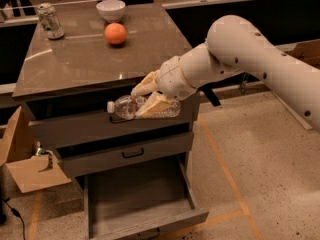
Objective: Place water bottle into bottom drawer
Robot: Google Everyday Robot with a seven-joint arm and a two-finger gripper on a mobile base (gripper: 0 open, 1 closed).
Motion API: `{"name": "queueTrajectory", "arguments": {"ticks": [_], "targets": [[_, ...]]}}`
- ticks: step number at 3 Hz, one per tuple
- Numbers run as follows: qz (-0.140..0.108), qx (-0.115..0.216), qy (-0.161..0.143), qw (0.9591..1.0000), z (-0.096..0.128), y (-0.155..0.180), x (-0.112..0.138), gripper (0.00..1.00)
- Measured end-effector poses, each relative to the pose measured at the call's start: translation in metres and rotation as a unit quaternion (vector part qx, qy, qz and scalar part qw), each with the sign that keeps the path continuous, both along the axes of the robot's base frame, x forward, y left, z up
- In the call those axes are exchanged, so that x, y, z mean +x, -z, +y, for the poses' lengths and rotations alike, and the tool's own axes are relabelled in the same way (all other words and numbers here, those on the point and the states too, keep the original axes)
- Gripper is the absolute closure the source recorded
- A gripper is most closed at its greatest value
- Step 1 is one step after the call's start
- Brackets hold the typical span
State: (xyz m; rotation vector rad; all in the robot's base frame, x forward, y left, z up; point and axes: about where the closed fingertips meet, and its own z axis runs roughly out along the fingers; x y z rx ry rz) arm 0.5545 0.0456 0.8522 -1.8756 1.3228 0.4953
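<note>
The water bottle (131, 107) is a clear ribbed plastic bottle with a white cap and a pale label. It lies on its side in my gripper (148, 97), cap pointing left. My gripper is shut on it and holds it in the air in front of the top drawer's face, above the open bottom drawer (140, 200). The bottom drawer is pulled out at floor level and shows a bare grey tray inside. My white arm (250, 54) reaches in from the right.
An orange (115, 33), a white bowl (111, 9) and a silver-green can (50, 20) stand on the cabinet top (95, 59). The two upper drawers (130, 151) are slightly open. A cardboard box (25, 159) sits at the left on the floor.
</note>
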Motion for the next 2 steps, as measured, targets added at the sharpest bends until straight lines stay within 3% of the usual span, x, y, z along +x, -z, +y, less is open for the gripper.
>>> {"name": "queueTrajectory", "arguments": {"ticks": [1, 2], "targets": [[0.014, 0.001, 0.012, 0.9998, 0.005, 0.024, -0.008, 1.00], [0.042, 0.008, 0.021, 0.9989, 0.023, 0.090, -0.025, 1.00]]}}
